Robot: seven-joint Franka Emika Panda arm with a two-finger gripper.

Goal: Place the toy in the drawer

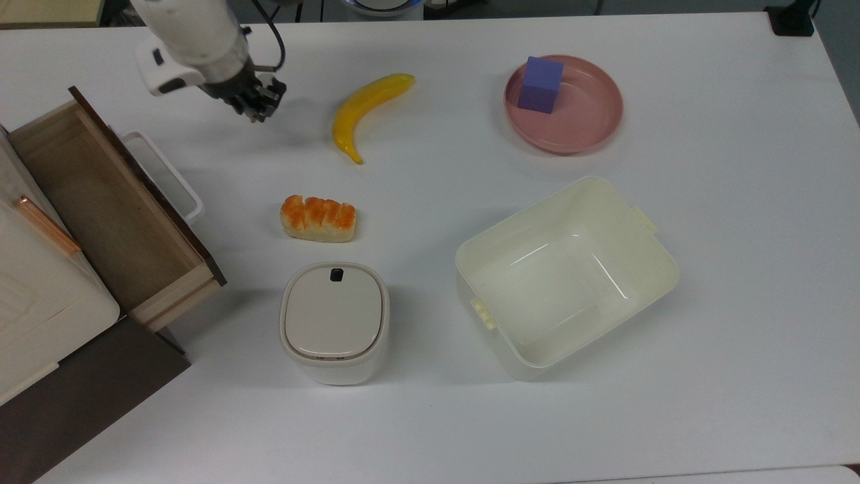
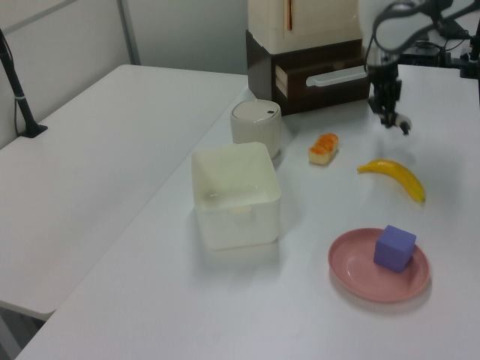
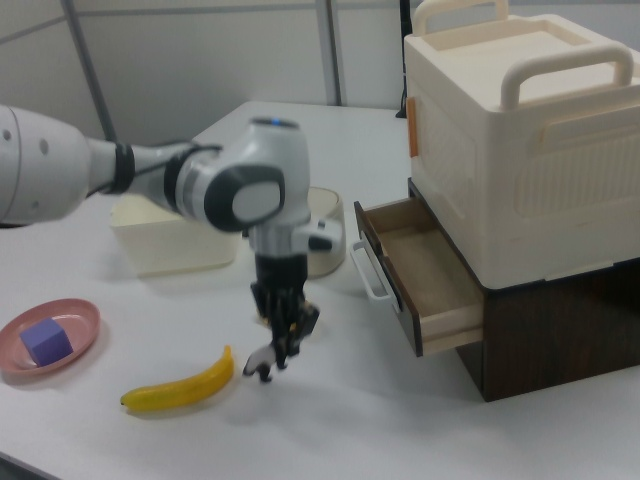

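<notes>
The tiny black-and-white panda toy [image 3: 260, 364] hangs off the table in my gripper [image 3: 274, 352], which is shut on it. In the left view the toy [image 2: 404, 124] shows just under the fingers, above the table and beyond the banana. In the top view my gripper [image 1: 259, 109] is left of the banana and covers the toy. The light-wood drawer [image 1: 101, 195] with its dark brown front stands pulled open and empty at the top view's left, and its inside [image 3: 425, 270] shows in the right view, to the right of the gripper.
A yellow banana [image 1: 366, 111] lies close to the gripper. A bread loaf [image 1: 318, 218], a white lidded bin [image 1: 334, 323] and a cream tub [image 1: 638, 269] stand mid-table. A pink plate [image 1: 591, 121] holds a purple cube [image 1: 541, 84]. The drawer's white handle [image 1: 168, 176] juts toward the table.
</notes>
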